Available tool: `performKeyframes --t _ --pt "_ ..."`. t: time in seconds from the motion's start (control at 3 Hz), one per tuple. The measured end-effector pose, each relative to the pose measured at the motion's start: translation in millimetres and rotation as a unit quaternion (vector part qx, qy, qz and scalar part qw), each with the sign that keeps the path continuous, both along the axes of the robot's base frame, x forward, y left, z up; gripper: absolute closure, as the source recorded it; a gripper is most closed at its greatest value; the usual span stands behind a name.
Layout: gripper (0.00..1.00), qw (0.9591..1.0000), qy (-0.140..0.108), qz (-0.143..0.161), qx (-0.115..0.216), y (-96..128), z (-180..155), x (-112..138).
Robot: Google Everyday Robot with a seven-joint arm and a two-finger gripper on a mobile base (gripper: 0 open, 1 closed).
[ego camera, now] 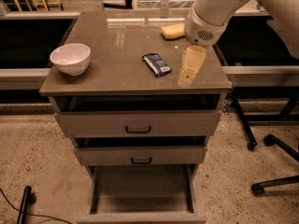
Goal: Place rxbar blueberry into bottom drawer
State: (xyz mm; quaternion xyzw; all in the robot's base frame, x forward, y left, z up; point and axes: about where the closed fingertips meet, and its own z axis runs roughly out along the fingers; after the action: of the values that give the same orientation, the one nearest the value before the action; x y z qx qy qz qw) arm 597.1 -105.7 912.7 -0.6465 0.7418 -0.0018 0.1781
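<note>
The rxbar blueberry (pixel 157 64), a small flat bar in a dark blue wrapper, lies on the cabinet top (pixel 117 45) near the middle. My gripper (pixel 188 73) hangs from the white arm over the top's right front part, just to the right of the bar and apart from it. It holds nothing that I can see. The bottom drawer (pixel 142 190) is pulled far out below, and its flat grey floor is bare.
A white bowl (pixel 70 58) stands on the top's left side. A yellow sponge (pixel 173 31) lies at the back right, partly behind the arm. The two upper drawers (pixel 138 124) are slightly ajar. Black chair legs and castors (pixel 268 141) stand on the floor to the right.
</note>
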Motion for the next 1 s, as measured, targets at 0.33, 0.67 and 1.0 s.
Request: performKeyframes --t 0.33,0.67,1.0 --pt "0.0 0.9985 -0.027 -0.013 0.046 23.3 -19.6 30.6" --pt "0.0 0.996 -0.058 -0.027 0.062 34.8 -30.2 59.3" --pt "0.01 0.9941 -0.045 -0.03 0.094 58.5 -53.0 86.1"
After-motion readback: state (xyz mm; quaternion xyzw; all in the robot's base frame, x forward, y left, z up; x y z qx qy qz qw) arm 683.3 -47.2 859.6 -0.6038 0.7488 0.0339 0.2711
